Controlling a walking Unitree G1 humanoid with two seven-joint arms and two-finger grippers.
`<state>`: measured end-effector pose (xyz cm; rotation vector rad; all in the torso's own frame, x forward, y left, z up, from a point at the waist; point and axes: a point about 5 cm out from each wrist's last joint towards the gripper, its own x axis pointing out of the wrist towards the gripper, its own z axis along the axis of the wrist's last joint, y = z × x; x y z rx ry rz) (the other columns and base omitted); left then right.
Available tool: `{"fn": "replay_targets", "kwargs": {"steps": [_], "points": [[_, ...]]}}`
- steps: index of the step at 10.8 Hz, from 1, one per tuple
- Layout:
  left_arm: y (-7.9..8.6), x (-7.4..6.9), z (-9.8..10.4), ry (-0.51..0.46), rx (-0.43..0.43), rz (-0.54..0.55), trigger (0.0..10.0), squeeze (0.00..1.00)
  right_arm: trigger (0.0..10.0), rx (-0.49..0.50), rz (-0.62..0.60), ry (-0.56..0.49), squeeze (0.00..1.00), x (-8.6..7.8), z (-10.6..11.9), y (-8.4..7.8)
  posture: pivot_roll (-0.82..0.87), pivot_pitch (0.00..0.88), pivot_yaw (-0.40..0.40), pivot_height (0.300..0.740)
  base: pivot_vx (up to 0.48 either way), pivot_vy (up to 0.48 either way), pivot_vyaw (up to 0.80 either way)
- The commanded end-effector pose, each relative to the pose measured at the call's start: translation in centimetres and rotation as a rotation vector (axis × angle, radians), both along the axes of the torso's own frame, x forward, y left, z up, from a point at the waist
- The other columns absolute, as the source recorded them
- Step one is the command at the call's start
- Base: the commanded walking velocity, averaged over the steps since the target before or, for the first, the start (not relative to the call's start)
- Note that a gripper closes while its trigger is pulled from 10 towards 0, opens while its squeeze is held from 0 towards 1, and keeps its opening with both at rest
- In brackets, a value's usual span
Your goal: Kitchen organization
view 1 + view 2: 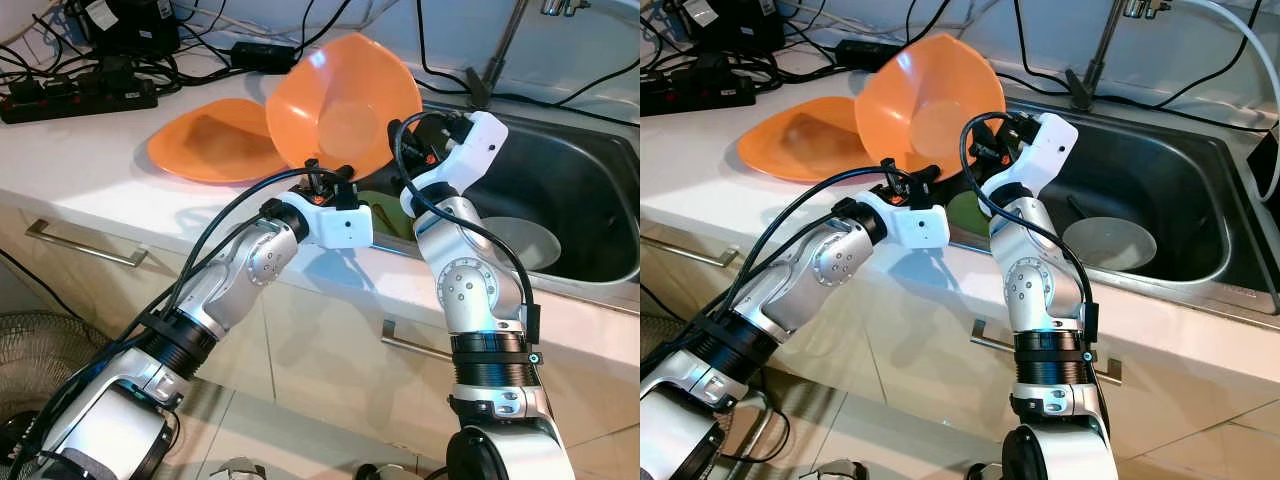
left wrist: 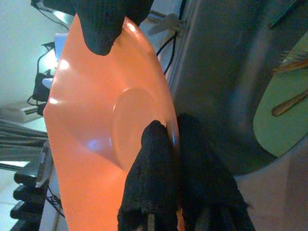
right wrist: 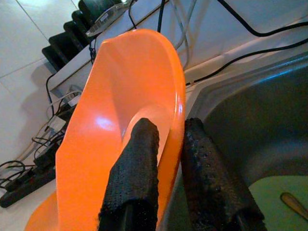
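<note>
A deep orange bowl [image 1: 340, 100] is held up tilted in both my grippers near the left rim of the steel sink [image 1: 590, 190]. My left gripper [image 2: 172, 127] is shut on the bowl's lower rim, one finger inside and one behind. My right gripper [image 3: 169, 126] pinches the rim on the sink side, also shut on it. A second orange plate [image 1: 210, 140] lies flat on the white counter just left of the bowl. In the sink sit a green plate [image 2: 284, 115] with cutlery on it and a pale grey bowl [image 1: 525, 240].
Black power strips and tangled cables [image 1: 80, 95] crowd the back of the counter. The faucet stem [image 1: 500, 50] rises behind the sink. Cabinet drawers with metal handles [image 1: 85, 245] lie below the counter edge.
</note>
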<state>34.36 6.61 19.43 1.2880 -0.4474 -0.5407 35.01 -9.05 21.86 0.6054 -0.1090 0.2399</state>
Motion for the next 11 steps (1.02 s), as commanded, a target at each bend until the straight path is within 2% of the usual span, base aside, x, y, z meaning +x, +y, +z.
{"fn": "replay_targets", "kwargs": {"steps": [1,4,5,7,11], "points": [[-0.8,-0.6,0.9,-0.046,0.002,-0.053,10.0,0.00,0.0,-0.006,0.042,0.019,0.00,-0.2,-0.4,1.0,0.07,0.070,-0.050,0.740,0.000,0.000,0.00],[-0.9,-0.6,1.0,-0.062,0.016,-0.060,10.0,0.00,0.0,-0.007,0.053,0.026,0.00,-0.3,-0.6,1.1,0.06,0.071,-0.051,0.740,0.000,0.000,0.00],[-0.9,-0.6,1.0,-0.056,0.013,-0.063,10.0,1.00,0.0,-0.008,0.058,0.029,0.00,-0.3,-0.6,1.1,0.07,0.071,-0.053,0.740,0.000,0.000,0.00],[-0.9,-0.6,1.0,-0.051,0.004,-0.062,10.0,1.00,0.0,0.014,0.044,0.032,0.00,-0.2,-0.5,1.1,0.07,0.071,-0.054,0.740,0.000,0.000,0.00],[-1.0,-0.8,1.0,-0.040,-0.015,-0.066,10.0,1.00,0.0,0.044,-0.046,0.026,0.00,0.5,-0.1,-0.5,0.07,0.069,-0.054,0.740,0.000,0.000,0.00]]}}
